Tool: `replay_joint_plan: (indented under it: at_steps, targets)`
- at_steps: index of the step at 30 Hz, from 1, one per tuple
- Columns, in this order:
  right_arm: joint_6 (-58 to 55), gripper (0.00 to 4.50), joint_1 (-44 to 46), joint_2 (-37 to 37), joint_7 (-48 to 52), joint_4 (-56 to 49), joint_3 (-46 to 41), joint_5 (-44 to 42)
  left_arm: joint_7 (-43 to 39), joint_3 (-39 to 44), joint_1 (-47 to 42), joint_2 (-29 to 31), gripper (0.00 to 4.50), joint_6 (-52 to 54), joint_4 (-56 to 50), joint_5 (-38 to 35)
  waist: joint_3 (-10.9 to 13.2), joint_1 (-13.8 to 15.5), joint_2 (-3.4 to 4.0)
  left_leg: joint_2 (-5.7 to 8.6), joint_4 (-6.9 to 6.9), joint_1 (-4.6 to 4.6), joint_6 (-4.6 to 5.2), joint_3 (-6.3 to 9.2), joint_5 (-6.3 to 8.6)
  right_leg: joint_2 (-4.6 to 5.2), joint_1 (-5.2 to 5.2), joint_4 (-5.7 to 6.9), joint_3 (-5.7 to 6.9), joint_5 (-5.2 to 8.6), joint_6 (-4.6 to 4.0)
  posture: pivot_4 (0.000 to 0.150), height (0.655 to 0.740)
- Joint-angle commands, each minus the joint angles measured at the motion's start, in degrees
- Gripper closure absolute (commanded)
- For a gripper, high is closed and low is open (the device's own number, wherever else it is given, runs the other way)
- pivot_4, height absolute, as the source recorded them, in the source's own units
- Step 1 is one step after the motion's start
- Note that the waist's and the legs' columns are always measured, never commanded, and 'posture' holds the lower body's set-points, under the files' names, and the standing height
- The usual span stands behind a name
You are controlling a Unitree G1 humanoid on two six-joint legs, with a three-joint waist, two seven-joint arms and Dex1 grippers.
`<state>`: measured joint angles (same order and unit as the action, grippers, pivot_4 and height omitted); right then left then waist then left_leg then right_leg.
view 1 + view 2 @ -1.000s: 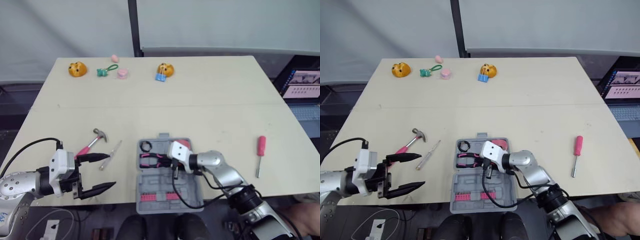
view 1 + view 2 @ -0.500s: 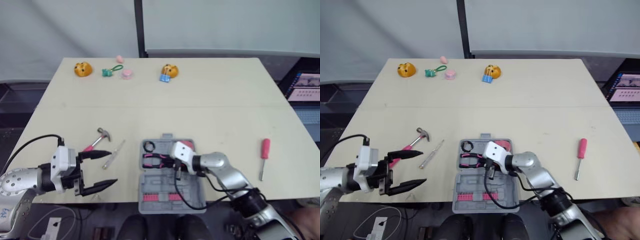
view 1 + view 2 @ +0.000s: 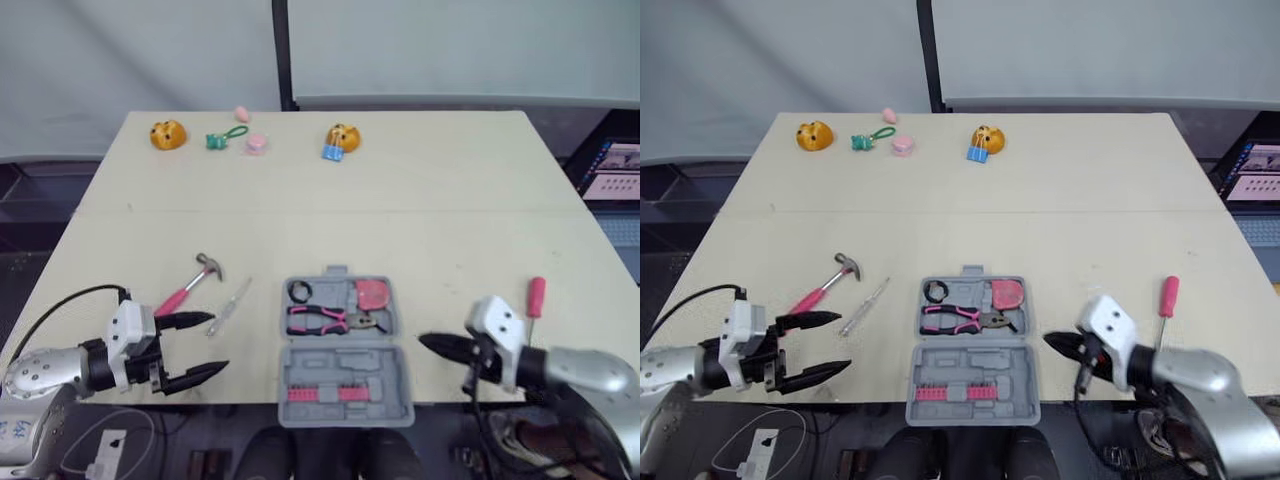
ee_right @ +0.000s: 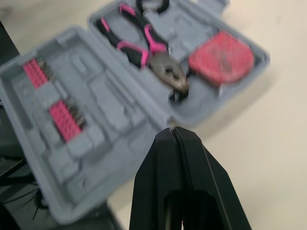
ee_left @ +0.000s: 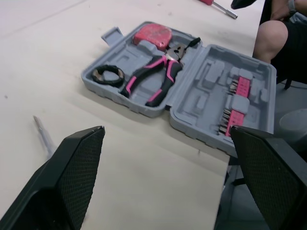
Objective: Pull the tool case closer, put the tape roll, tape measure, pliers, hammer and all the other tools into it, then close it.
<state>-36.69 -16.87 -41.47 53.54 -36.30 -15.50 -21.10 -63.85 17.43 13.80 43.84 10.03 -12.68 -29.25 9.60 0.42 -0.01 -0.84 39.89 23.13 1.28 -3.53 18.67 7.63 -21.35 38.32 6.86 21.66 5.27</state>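
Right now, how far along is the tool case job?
Done: the case sits open at the near edge of the table, with the tape roll, pliers and tape measure inside.
In hand: nothing. The left gripper has its fingers open and empty near the hammer; the right gripper has its fingers shut beside the case.
Left: the hammer, clear screwdriver and red screwdriver lie outside; then close the case.

Fingers apart on left gripper (image 3: 220,342), apparently together on right gripper (image 3: 422,341).

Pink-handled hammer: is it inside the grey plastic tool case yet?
No, the pink-handled hammer lies on the beige table, left of the open grey plastic tool case.
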Motion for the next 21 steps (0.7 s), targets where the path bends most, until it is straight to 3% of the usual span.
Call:
replay_joint_plan:
  at_steps: [1, 2, 4, 11, 12, 19, 21]
  targets:
    - [1.6, 4.44, -6.5, 0.1, 1.3, -1.6, -5.0, -2.6, -0.3, 2.5, 3.1, -0.2, 0.00, -1.5, 0.1, -0.1, 0.0, 0.1, 0.01, 0.00, 0.00, -0.02, -0.01, 0.00, 0.00, 0.00, 0.00, 0.00, -0.01, 0.00, -0.01, 0.150, 0.6677]
    - [2.2, 4.44, -8.4, -0.2, 1.4, -1.5, -5.5, -2.5, -0.4, 3.0, 3.8, -0.2, 0.00, -1.5, 0.5, -0.3, 0.0, 0.1, 0.00, -0.01, -0.01, -0.02, -0.01, 0.00, 0.01, -0.01, -0.01, -0.01, -0.01, 0.00, -0.01, 0.150, 0.6677]
    - [2.3, 3.68, -11.4, -0.6, 1.7, -1.7, -6.2, -2.9, -1.0, 3.6, 5.4, 0.2, 0.00, -1.2, 1.2, -0.5, 0.0, 0.2, 0.00, -0.02, -0.01, -0.01, -0.01, 0.00, 0.01, -0.02, -0.01, -0.02, -0.01, 0.01, -0.01, 0.150, 0.6677]
    - [7.1, 0.29, -16.7, 0.2, 1.8, -0.1, -6.9, -3.0, -1.6, 5.7, 8.8, -0.4, 0.00, -2.5, 1.9, -0.2, 0.0, 0.8, 0.00, -0.03, 0.00, -0.01, 0.01, 0.00, 0.04, -0.01, -0.01, -0.10, -0.05, 0.01, -0.01, 0.150, 0.6677]
    - [8.1, 0.10, -16.9, 0.2, 1.9, 0.8, -6.8, -2.9, -1.6, 5.8, 9.2, -0.5, 0.00, -2.6, 2.0, -0.2, 0.0, 0.9, 0.00, -0.03, 0.00, -0.02, 0.02, 0.00, 0.04, 0.00, 0.01, -0.13, -0.05, 0.01, -0.01, 0.150, 0.6677]
    - [11.6, 0.10, -17.4, -1.5, 1.4, 4.5, -5.7, -0.2, 2.7, 5.5, 9.1, -1.1, 0.00, -1.8, 0.9, 1.6, 0.0, 1.1, 0.00, -0.03, 0.03, 0.00, 0.04, -0.02, 0.08, 0.00, 0.02, -0.16, -0.07, 0.00, -0.01, 0.150, 0.6677]
    - [11.9, 0.61, -16.7, -2.1, 1.4, 5.2, -5.7, -0.1, 3.4, 5.1, 8.5, -0.9, 0.00, -1.8, 1.1, 2.2, 0.0, 1.0, 0.00, -0.03, 0.05, 0.00, 0.04, -0.02, 0.09, 0.00, 0.03, -0.15, -0.07, 0.00, 0.00, 0.150, 0.6677]
